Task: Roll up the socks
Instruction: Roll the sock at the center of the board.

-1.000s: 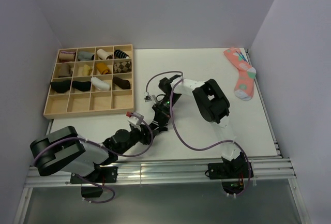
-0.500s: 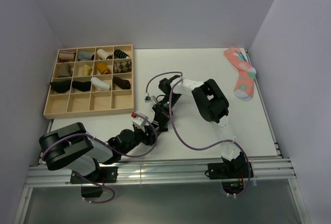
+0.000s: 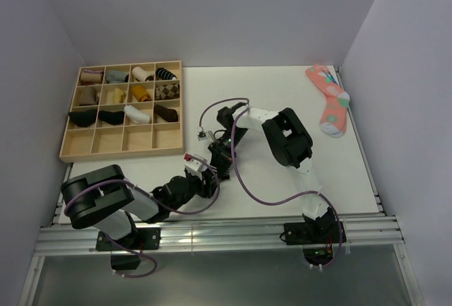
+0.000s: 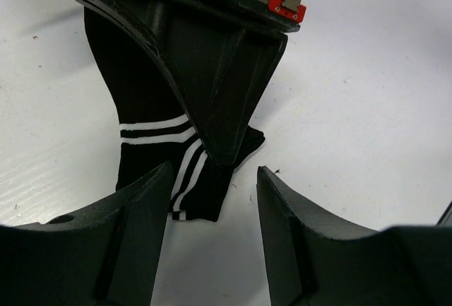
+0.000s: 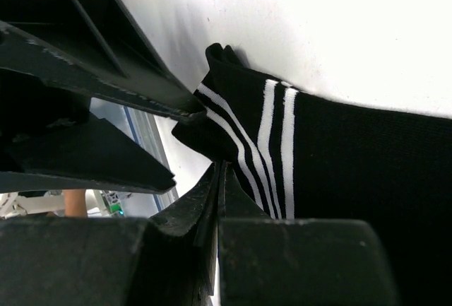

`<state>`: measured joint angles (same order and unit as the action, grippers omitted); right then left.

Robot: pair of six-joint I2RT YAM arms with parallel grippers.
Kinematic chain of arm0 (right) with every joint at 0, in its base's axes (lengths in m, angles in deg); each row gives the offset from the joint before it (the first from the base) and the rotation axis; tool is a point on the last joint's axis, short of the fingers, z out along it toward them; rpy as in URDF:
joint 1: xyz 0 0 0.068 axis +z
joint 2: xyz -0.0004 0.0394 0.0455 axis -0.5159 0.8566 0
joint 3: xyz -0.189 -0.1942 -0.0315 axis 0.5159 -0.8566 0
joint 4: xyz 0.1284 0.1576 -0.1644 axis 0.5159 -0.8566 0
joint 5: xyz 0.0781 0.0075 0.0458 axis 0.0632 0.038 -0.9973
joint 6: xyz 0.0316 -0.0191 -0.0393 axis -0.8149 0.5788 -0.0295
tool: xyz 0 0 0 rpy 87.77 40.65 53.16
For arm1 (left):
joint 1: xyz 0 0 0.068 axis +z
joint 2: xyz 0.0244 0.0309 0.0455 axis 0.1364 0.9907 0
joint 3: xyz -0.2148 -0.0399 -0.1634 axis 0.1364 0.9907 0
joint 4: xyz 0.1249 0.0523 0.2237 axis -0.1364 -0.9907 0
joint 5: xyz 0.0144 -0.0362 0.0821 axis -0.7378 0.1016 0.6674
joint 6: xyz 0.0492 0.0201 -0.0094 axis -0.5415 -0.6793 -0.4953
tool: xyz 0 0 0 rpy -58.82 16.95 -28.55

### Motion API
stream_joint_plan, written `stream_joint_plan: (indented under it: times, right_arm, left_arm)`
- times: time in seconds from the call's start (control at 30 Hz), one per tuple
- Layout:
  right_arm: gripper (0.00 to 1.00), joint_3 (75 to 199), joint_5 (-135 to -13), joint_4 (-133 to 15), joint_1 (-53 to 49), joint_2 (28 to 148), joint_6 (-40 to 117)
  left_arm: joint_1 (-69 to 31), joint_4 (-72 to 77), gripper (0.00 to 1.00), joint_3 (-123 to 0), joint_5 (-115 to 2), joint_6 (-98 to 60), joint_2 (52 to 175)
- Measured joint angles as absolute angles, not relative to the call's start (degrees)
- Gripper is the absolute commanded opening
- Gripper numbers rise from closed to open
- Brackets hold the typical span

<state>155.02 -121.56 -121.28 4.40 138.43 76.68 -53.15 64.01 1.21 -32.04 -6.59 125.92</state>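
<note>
The black socks (image 4: 145, 101) with thin white stripes lie flat on the white table, one on the other, cuffs towards my left gripper. They also show in the right wrist view (image 5: 353, 157). My right gripper (image 5: 220, 170) is shut, and its tip presses down on the socks by the striped cuffs; it also shows in the left wrist view (image 4: 219, 87) and the top view (image 3: 220, 163). My left gripper (image 4: 212, 203) is open and empty, low over the table, with the cuff ends between its fingers (image 4: 138, 221). In the top view it (image 3: 207, 177) sits right in front of the right gripper.
A wooden compartment tray (image 3: 120, 155) stands at the back left with rolled socks of several colours in its upper rows. A pink patterned sock (image 3: 330, 101) lies at the back right near the wall. The metal rail (image 3: 212, 232) runs along the near edge.
My left arm has reached forward and to the right, bringing its open gripper up to the cuffs. The right gripper has stayed pressed on the socks.
</note>
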Motion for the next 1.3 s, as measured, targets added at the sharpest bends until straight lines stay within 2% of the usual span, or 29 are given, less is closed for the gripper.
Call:
stream_joint_plan:
  times: [0.87, 1.13, 1.3]
  right_arm:
    - [0.00, 155.48, -122.02, -121.56, 3.29, 138.21, 76.79]
    - [0.00, 155.48, -122.22, -121.63, 3.22, 138.00, 76.85]
    - [0.00, 155.48, -122.42, -122.09, 3.16, 138.00, 76.96]
  left_arm:
    - [-53.87, 61.94, 0.54, 0.31, -30.29, -6.94, 128.33]
    - [-53.92, 61.54, 0.49, -0.23, -28.80, -6.92, 128.87]
    - [-53.94, 60.67, 0.37, -1.00, -27.89, -6.94, 129.00]
